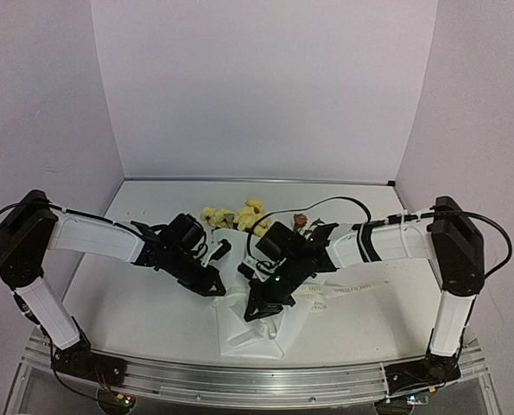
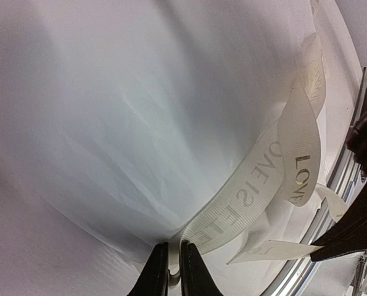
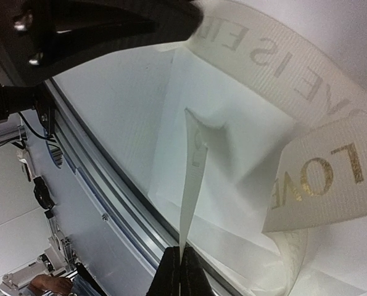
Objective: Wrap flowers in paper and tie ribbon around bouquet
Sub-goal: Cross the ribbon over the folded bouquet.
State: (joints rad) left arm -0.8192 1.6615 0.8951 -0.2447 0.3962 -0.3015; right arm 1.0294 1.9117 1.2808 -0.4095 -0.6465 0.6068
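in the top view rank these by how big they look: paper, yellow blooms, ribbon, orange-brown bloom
1. paper, even though partly covered
2. yellow blooms and ribbon: a clump against a thin strip, too alike to rank
3. orange-brown bloom

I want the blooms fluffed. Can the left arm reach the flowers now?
Probably not yet: the left gripper is pinched on the ribbon; freed, nothing seems to block its way to the flowers just beyond.

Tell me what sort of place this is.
Likely a robotics lab test booth, not a florist's: plain white walls enclose a white table, two arms are bolted to a metal rail at its near edge, and cables trail from them.
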